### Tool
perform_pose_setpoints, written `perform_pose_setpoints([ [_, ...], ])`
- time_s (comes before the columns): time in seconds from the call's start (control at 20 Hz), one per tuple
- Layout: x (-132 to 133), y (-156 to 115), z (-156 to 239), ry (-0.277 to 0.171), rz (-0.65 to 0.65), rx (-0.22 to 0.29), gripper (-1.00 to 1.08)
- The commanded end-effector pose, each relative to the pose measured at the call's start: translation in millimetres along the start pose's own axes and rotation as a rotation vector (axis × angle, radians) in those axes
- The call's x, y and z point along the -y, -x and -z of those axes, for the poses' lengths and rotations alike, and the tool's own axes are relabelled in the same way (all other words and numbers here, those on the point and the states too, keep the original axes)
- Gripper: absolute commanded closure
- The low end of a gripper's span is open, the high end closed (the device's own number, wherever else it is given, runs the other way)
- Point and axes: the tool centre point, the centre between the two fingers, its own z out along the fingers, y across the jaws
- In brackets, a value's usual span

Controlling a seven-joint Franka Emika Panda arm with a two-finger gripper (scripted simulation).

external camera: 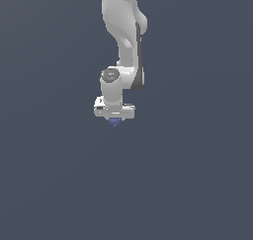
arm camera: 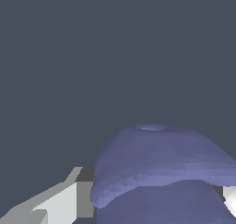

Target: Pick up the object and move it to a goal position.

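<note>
The white Panda arm [external camera: 123, 36] comes down from the top centre of the exterior view, its rounded links stacked one under another and a dark strip running along the side that faces the exterior view's right. Its lowest joint carries a grey round cap, and beneath that sits the flat white block of the gripper [external camera: 114, 119], a little above the middle of the frame. Directly under that block, touching its underside, a small dark blue-purple lump shows: this is the object [external camera: 115, 122], far smaller than the hand above it. The fingers themselves cannot be made out in the exterior view, since the hand's body covers them. In the wrist view the object [arm camera: 161, 168] fills the lower right part of the picture as a rounded bluish-purple form with a soft ridge across it and a paler spot at its crown. A white and grey finger [arm camera: 64, 202] lies against its flank in the lower left of that picture, and a sliver of a second white finger shows at the right edge, so the jaws stand closed in on the object from both sides and hold it between them, open only as far as the lump's own width. Everything around the arm and the object is a flat, even slate-grey background [external camera: 197, 184] in both views, with no edge or shadow to tell whether the object rests on it or hangs above it
</note>
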Motion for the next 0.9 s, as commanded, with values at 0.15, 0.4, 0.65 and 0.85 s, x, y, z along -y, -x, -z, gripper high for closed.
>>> perform_pose_setpoints([
  [0.15, 0, 0, -1, 0.0, 0.0, 0.0, 1.08],
  [0.4, 1, 0, 0, 0.0, 0.0, 0.0, 1.08],
  [0.65, 15, -4, 1, 0.0, 0.0, 0.0, 1.08],
  [0.85, 38, -9, 2, 0.0, 0.0, 0.0, 1.08],
])
